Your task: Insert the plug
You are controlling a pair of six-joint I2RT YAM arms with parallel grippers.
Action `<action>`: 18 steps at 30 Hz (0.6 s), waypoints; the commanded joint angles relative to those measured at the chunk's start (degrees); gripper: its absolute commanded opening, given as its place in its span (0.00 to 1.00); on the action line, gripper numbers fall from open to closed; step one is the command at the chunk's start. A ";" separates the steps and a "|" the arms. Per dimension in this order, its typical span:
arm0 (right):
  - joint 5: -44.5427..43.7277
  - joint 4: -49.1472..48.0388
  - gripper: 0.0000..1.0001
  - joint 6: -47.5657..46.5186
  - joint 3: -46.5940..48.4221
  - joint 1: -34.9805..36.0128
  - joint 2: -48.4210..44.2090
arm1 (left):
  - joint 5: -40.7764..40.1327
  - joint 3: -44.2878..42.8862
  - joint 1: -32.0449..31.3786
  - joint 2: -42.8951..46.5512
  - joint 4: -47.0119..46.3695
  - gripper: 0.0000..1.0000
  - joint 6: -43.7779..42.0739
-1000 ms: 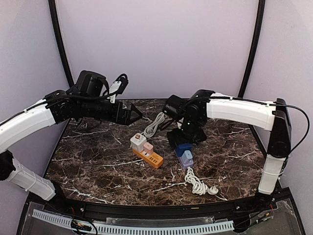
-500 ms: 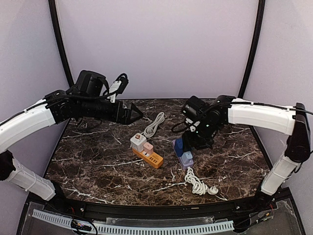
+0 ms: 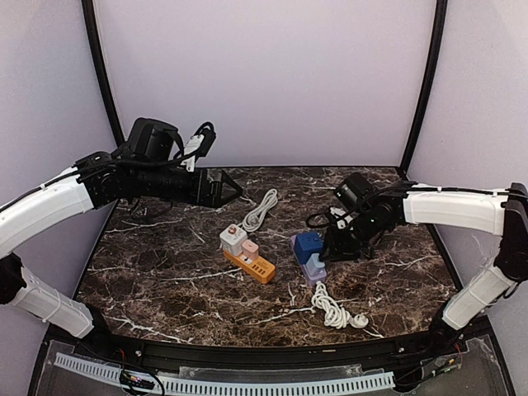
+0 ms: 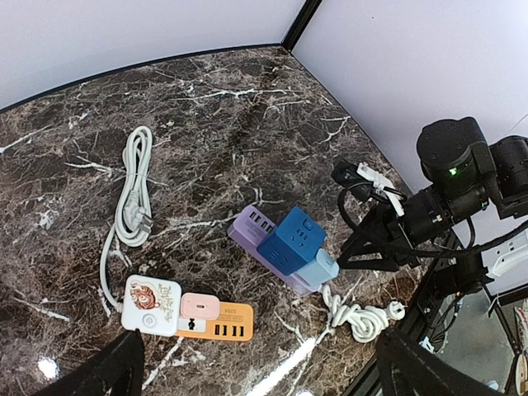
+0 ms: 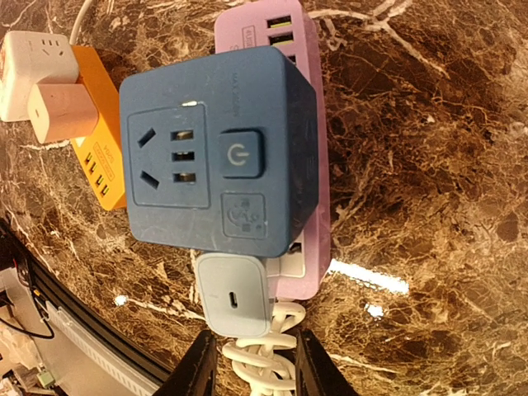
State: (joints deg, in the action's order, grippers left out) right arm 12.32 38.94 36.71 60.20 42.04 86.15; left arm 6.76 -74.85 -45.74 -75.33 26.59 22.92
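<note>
Hovering just right of the blue cube plug (image 5: pixel 216 148), right pincer (image 3: pixel 330 247) narrowed but empty, left pincer (image 3: pixel 228 188) spread wide. Could snag the white cord (image 3: pixel 332 308) beneath and tug the purple strip (image 5: pixel 313 223) askew.

Dark-blue cube plug (image 5: pixel 216 157) sits on top of the flat-lying purple power strip (image 5: pixel 312 235).

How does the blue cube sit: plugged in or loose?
Seemingly plugged in: the blue cube stands squarely on the purple strip, untouched.
</note>
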 commanded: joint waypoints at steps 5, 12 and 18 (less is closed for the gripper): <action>3.29 -5.76 0.26 -0.91 -0.38 -1.35 1.73 | 0.45 0.90 0.30 0.94 -0.27 0.99 0.59; 3.97 -5.85 0.18 -1.28 -0.76 -1.35 3.21 | 0.12 1.24 0.30 1.30 -0.22 0.99 0.60; 5.26 -6.48 0.16 -1.21 -1.54 -1.36 4.14 | 0.32 1.29 0.30 0.94 -0.39 0.99 0.47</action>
State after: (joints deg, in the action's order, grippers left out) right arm 16.10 34.26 35.86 59.75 40.86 89.06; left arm 6.83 -74.52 -45.74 -75.33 26.52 23.20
